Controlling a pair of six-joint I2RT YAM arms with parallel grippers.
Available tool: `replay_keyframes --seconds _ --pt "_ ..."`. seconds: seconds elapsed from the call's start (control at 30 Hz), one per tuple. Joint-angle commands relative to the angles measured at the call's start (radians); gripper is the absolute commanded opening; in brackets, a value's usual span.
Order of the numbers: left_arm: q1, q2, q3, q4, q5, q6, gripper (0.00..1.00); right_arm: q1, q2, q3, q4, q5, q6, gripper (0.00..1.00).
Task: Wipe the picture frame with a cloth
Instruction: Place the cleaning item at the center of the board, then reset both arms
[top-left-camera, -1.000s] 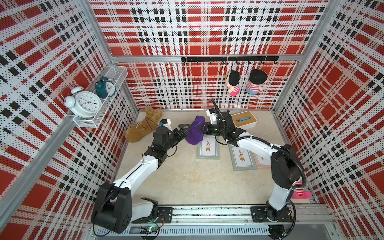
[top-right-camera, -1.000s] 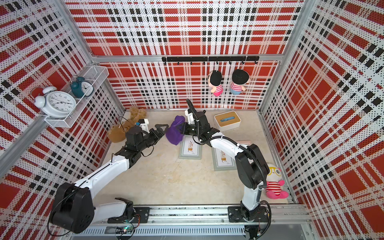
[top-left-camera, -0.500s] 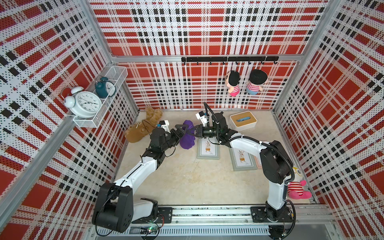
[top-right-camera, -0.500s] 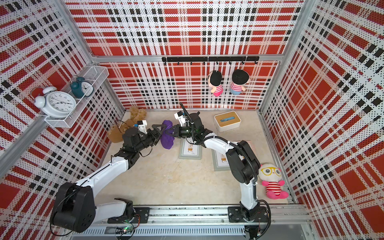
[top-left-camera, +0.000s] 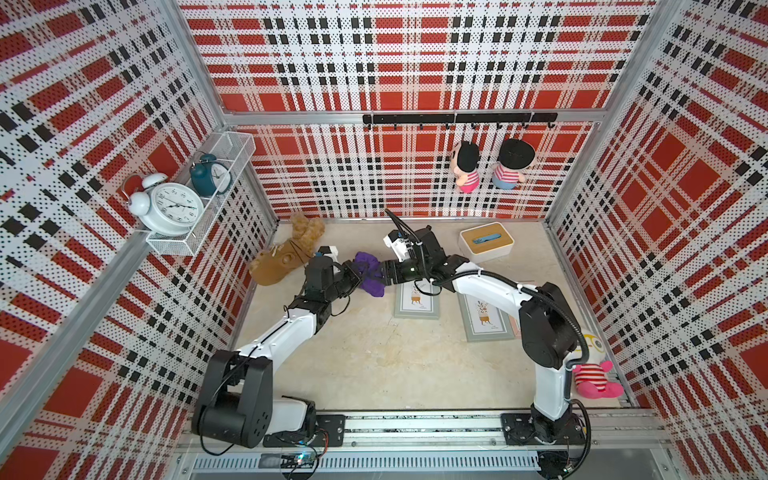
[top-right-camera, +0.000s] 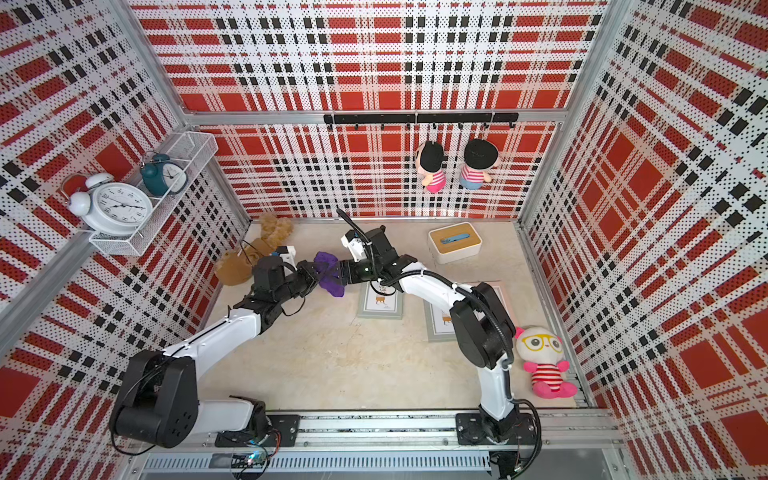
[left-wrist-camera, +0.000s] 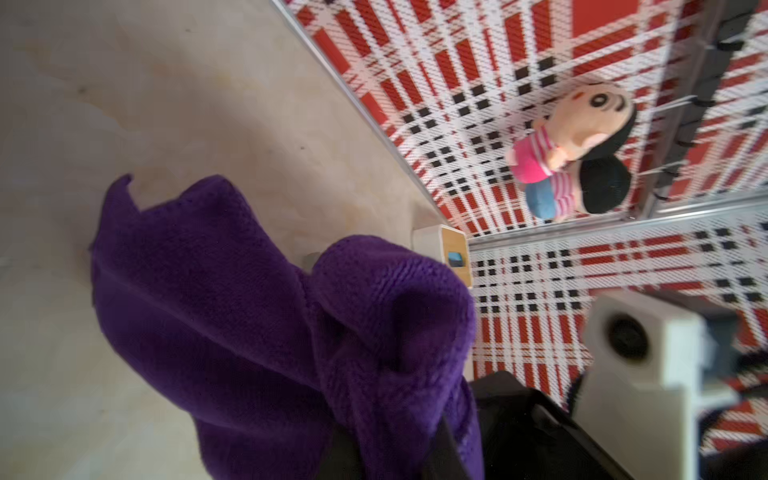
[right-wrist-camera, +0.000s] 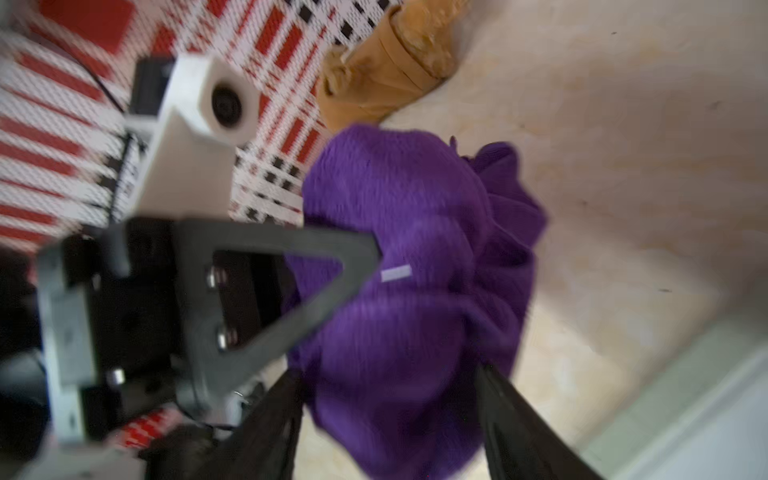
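1. Cloth (top-left-camera: 368, 274): a purple wad hanging between the two grippers. It sits between the plush (top-left-camera: 282, 259) and the nearest frame (top-left-camera: 415, 305), near that frame but clear of it in both top views. I can't tell if its low end touches the table (top-left-camera: 374, 357).
2. Left gripper (top-left-camera: 352, 276): jaws are pinched down on a fold of the cloth. The left wrist view shows fabric drawn in between its dark fingers (left-wrist-camera: 438, 446).
3. Right gripper (top-left-camera: 386, 275): jaws are spread wide. In the right wrist view the wad sits between its fingers (right-wrist-camera: 511, 415), which flank it and don't look clamped. My read is that the left gripper carries the load.
4. Handling: soft, light and floppy, with no stiffness, so it just drapes from the pinch point. The terry pile should grip well, though a thin fold could still pull out under drag. The tag (right-wrist-camera: 395, 273) faces the right wrist camera.
5. Where to grip: take a thick bunched fold near the middle. Leave a loose pad below the fingertips so fabric, not fingers, meets the frame face. An edge grip would leave a long tail that trails.
6. Frame: lies flat on the table and looks light, so it will likely slide under a wipe. The free arm may need to pin its rim.
7. Stage: looks like a handover, and wiping hasn't started.
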Motion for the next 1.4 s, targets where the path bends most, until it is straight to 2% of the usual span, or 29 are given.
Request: replay_keyframes --seconds 0.0,0.1,0.2,0.27,0.3,0.37,0.4,0.53,0.57,0.73,0.87,0.97,1.1,1.17,1.37 --pt "0.041 0.052 0.055 -0.114 -0.211 0.139 0.08 -0.046 -0.16 -0.095 -0.046 0.271 -0.085 0.9" --pt "0.084 0.153 0.079 -0.072 -0.2 0.171 0.11 -0.089 -0.268 -0.216 -0.01 0.44 -0.07 1.0" --pt "0.093 0.278 0.178 -0.063 -0.176 0.228 0.16 -0.119 -0.353 -0.296 -0.006 0.571 -0.055 1.0" --pt "0.092 0.362 0.249 -0.043 -0.123 0.25 0.23 -0.134 -0.397 -0.335 -0.001 0.615 -0.046 1.0" --pt "0.092 0.408 0.288 -0.042 -0.103 0.257 0.31 -0.138 -0.414 -0.35 0.002 0.633 -0.039 1.0" --pt "0.089 0.468 0.365 -0.044 -0.074 0.285 0.6 -0.146 -0.442 -0.376 0.009 0.661 -0.033 1.0" --pt "0.085 0.491 0.401 -0.074 -0.095 0.299 0.71 -0.15 -0.454 -0.382 0.006 0.665 -0.038 1.0" --pt "0.084 0.507 0.515 -0.217 -0.218 0.358 0.96 -0.154 -0.502 -0.396 -0.007 0.733 -0.056 1.0" --pt "0.082 0.495 0.531 -0.249 -0.252 0.375 0.98 -0.155 -0.516 -0.399 -0.008 0.752 -0.063 1.0" --pt "0.074 0.37 0.584 -0.372 -0.429 0.449 0.98 -0.173 -0.593 -0.425 0.015 0.919 -0.079 1.0" --pt "0.075 0.218 0.497 -0.352 -0.525 0.462 0.98 -0.207 -0.634 -0.462 0.027 1.107 -0.067 1.0" --pt "0.082 0.062 0.309 -0.21 -0.565 0.466 0.98 -0.267 -0.646 -0.51 0.025 1.227 -0.069 1.0" --pt "0.082 -0.17 -0.011 0.062 -0.666 0.49 0.98 -0.305 -0.687 -0.715 0.364 1.224 -0.297 1.0" --pt "0.087 -0.254 -0.129 0.147 -0.725 0.497 0.98 -0.316 -0.696 -0.769 0.43 1.238 -0.355 1.0" --pt "0.094 -0.376 -0.345 0.256 -0.889 0.489 0.98 -0.442 -0.738 -0.945 0.546 1.207 -0.349 1.0"
